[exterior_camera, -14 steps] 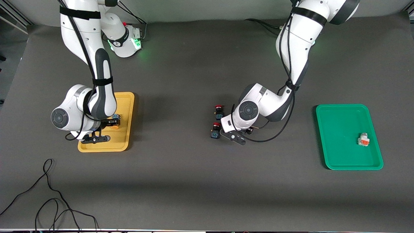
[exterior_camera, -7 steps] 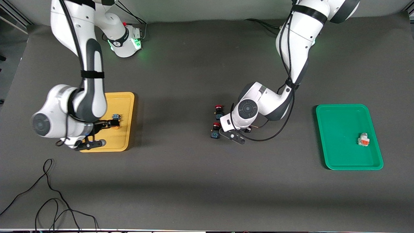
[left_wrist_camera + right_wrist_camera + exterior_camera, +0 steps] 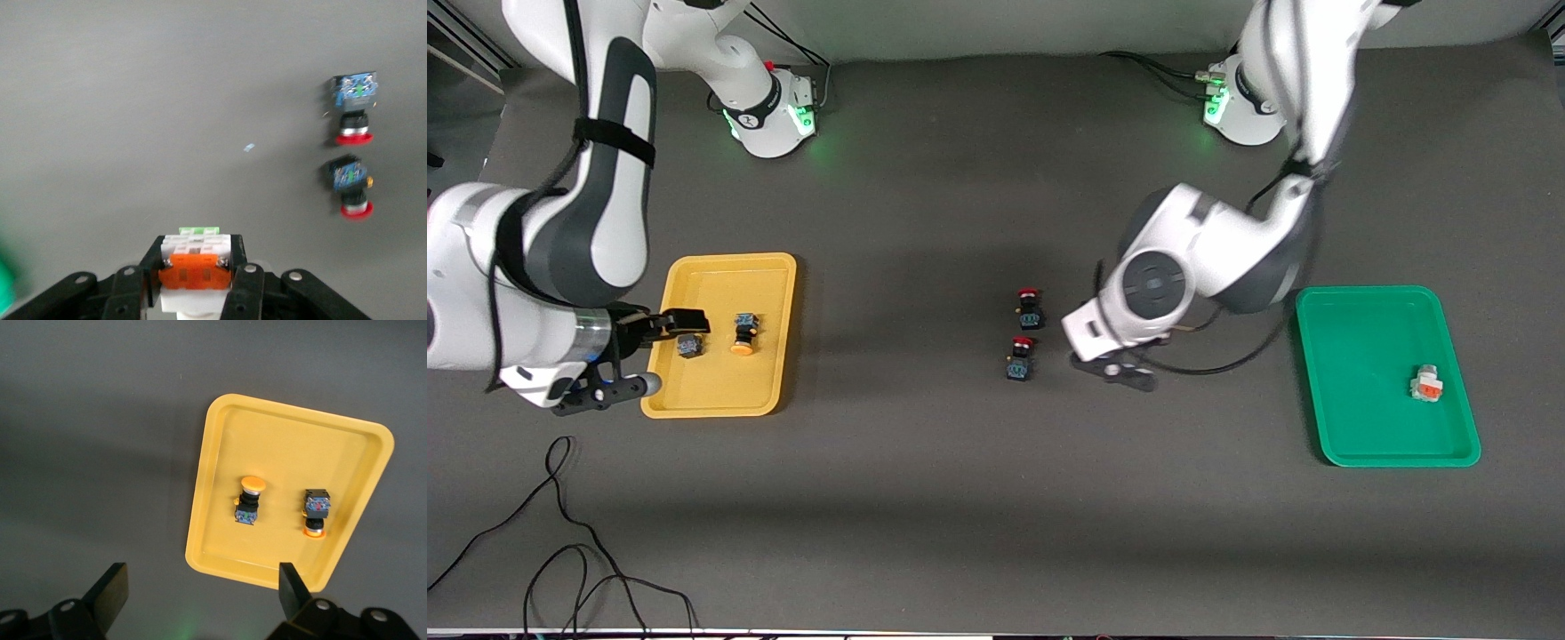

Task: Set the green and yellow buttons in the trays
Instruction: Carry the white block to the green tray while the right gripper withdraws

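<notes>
The yellow tray [image 3: 720,402] holds two yellow-capped buttons [image 3: 689,345] [image 3: 742,334]. They also show in the right wrist view [image 3: 250,500] [image 3: 315,513] on that tray [image 3: 220,440]. My right gripper [image 3: 669,354] is open and empty, up over the tray's edge at the right arm's end [image 3: 202,593]. My left gripper [image 3: 1125,369] is shut on a white-grey button with an orange patch [image 3: 197,272], held over bare table between the red switches and the green tray [image 3: 1325,373]. A second white-grey button [image 3: 1427,384] lies in the green tray.
Two red-capped black switches [image 3: 1030,307] [image 3: 1020,356] lie mid-table, beside my left gripper; they also show in the left wrist view [image 3: 353,110] [image 3: 350,188]. Loose black cables [image 3: 560,551] lie near the front edge at the right arm's end.
My right gripper opened, left a yellow button in the yellow tray and rose away toward its end. My left gripper lifted the white-grey button and moved toward the green tray.
</notes>
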Action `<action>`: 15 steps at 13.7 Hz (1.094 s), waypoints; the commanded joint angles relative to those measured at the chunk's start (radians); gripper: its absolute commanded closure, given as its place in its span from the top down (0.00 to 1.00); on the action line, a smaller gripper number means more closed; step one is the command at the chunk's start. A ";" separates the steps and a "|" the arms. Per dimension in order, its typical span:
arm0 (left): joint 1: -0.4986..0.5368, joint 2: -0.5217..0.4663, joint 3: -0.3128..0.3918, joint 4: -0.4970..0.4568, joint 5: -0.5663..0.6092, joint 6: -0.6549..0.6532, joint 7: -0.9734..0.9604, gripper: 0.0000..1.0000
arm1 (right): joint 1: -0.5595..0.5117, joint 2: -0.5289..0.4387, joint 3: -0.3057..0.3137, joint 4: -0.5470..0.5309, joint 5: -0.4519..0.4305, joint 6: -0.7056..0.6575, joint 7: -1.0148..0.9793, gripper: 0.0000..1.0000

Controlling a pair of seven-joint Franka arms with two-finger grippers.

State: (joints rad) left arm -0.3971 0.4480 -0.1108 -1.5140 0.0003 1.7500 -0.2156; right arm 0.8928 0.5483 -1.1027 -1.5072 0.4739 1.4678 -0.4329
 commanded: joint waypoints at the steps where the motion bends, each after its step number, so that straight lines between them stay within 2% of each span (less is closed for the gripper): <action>1: 0.085 -0.061 0.002 0.060 0.020 -0.139 -0.005 0.00 | 0.082 -0.083 -0.064 0.002 -0.079 -0.024 0.022 1.00; 3: 0.151 -0.109 0.002 0.057 0.079 -0.153 0.008 0.00 | 0.153 -0.112 -0.118 0.007 -0.121 -0.047 0.051 1.00; 6: 0.266 -0.118 0.003 0.054 0.083 -0.164 0.018 0.00 | 0.297 -0.116 -0.245 0.007 -0.135 -0.050 0.080 1.00; 8: 0.337 -0.109 0.005 0.044 0.095 -0.147 0.060 0.00 | 0.313 -0.114 -0.256 0.008 -0.135 -0.050 0.082 1.00; 9: 0.392 -0.089 0.003 0.040 0.153 -0.112 0.129 0.00 | 0.301 -0.117 -0.256 0.024 -0.135 -0.052 0.080 1.00; 10: 0.440 -0.080 0.003 0.020 0.161 -0.072 0.174 0.00 | 0.295 -0.126 -0.253 0.031 -0.135 -0.053 0.082 1.00; 12: 0.516 -0.074 0.003 -0.040 0.161 0.012 0.263 0.00 | 0.232 -0.157 -0.214 0.062 -0.167 -0.060 0.083 1.00; 14: 0.552 -0.072 0.003 -0.095 0.161 0.078 0.280 0.00 | 0.117 -0.250 -0.055 0.073 -0.260 -0.069 0.098 1.00; 15: 0.561 -0.072 0.003 -0.126 0.161 0.121 0.282 0.00 | 0.053 -0.307 0.049 0.070 -0.324 -0.067 0.155 1.00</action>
State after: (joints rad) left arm 0.1514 0.4013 -0.0944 -1.5647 0.1474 1.8044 0.0541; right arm 1.0544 0.3828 -1.2309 -1.4469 0.2558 1.4195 -0.3605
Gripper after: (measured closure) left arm 0.586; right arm 0.000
